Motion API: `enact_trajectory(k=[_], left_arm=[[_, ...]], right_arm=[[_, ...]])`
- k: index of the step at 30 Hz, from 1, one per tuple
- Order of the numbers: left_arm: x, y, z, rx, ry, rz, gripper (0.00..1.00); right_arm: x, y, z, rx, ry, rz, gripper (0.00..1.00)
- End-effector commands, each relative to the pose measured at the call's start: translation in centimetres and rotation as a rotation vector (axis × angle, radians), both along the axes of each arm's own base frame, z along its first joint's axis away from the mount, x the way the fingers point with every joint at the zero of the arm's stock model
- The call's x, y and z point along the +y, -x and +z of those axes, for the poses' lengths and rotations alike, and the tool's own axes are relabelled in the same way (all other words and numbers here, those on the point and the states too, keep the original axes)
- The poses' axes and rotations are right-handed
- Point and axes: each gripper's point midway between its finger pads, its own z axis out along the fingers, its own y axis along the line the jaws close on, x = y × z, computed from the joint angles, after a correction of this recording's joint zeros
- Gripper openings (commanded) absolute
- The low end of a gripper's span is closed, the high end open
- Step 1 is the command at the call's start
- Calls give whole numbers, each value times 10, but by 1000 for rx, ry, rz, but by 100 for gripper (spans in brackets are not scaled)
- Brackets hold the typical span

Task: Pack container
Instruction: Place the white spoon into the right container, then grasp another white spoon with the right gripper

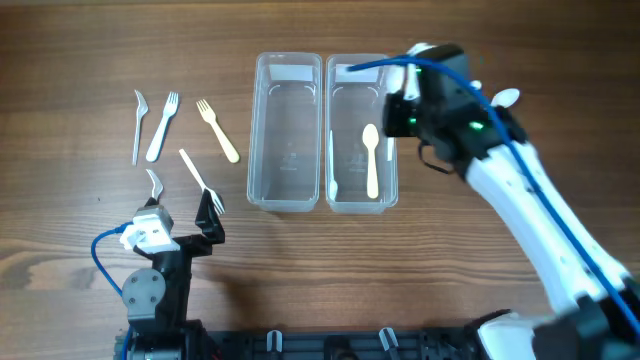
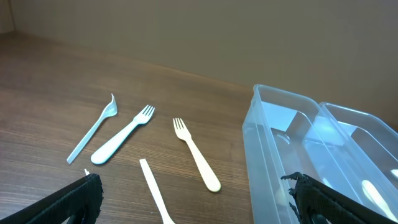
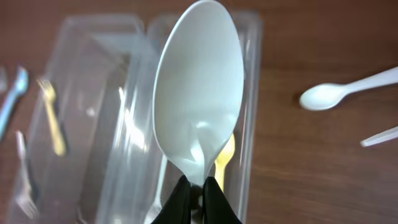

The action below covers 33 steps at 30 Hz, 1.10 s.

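We see the right arm (image 1: 520, 200) reach over the counter (image 1: 80, 60), its right jaws closed on the neck of a white spoon (image 3: 198, 93) whose bowl fills the wrist view. The spoon hangs above the right container (image 1: 360, 208), toward its far right corner. This clear container holds a cream spoon (image 1: 371, 160) lying lengthwise and a white utensil (image 1: 333, 160) along its left wall; we cannot tell what kind. The left container (image 1: 285, 207), equally clear, stands beside it, long walls touching.

To the right of both, a second white spoon (image 3: 345, 90) lies on the wood, with another white piece (image 3: 379, 137) near it, cut off by the frame.

At the counter's near left, the left jaws stand wide open, well above the wood. Ahead of them lie the forks. A clear fork (image 1: 138, 125), a white fork (image 1: 162, 127) and a cream fork (image 1: 217, 130) form a loose row. A second white fork (image 1: 200, 180) lies closer, its tines just beside one dark finger (image 1: 209, 215).
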Motion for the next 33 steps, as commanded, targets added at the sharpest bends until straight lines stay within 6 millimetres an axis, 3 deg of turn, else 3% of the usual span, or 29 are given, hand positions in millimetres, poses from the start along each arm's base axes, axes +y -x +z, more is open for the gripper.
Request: enact_trajectory(k=[1,2,5,7,8,10,11,13,14,17,20,22,23,27,28,30,33], left_arm=[[0,0,-1,-1,-15,-3,100],[0,0,-1,-1,-15,-3,100],[0,0,-1,-1,-15,-3,100],[1,0,-1,-1,-15,-2,100],[1,0,-1,-1,-15,-2,100],[1,0,-1,-1,-15,-2,100],[1,0,-1,-1,-15,-2,100],[0,0,-1,-1,-15,-3,100],[0,0,-1,-1,-15,-3,100],[1,0,-1,-1,-15,-2,100],[0,0,-1,-1,-15,-3,100],[1,0,-1,-1,-15,-2,100],[1,0,-1,-1,-15,-2,100],[1,0,-1,-1,-15,-2,100],[0,0,-1,-1,-15,-3,100],[1,0,-1,-1,-15,-2,100],[1,0,-1,-1,-15,-2,100]], right_arm=[[27,1,-26,44,15,109,16],[29,1,-30,51,17,112,36],[30,-1,-19,23,8,114,51],[25,-4,15,-54,1,85,55],[7,-9,43,-119,4,-43,55],[-28,-8,91,-239,-11,-243,75],[-50,-4,114,-306,-19,-352,79],[-102,11,139,-375,-6,-591,71],[-127,20,140,-373,1,-715,69],[-171,26,120,-310,23,-911,68],[-202,12,85,-217,26,-1036,68],[-216,-3,52,-148,39,-1099,86],[-220,-8,37,-118,39,-1137,92],[-224,-30,-28,-13,55,-1223,93],[-222,-35,-45,23,35,-1240,97],[-217,-46,-63,52,2,-1218,97],[-220,-59,-82,84,-73,-1221,87]])
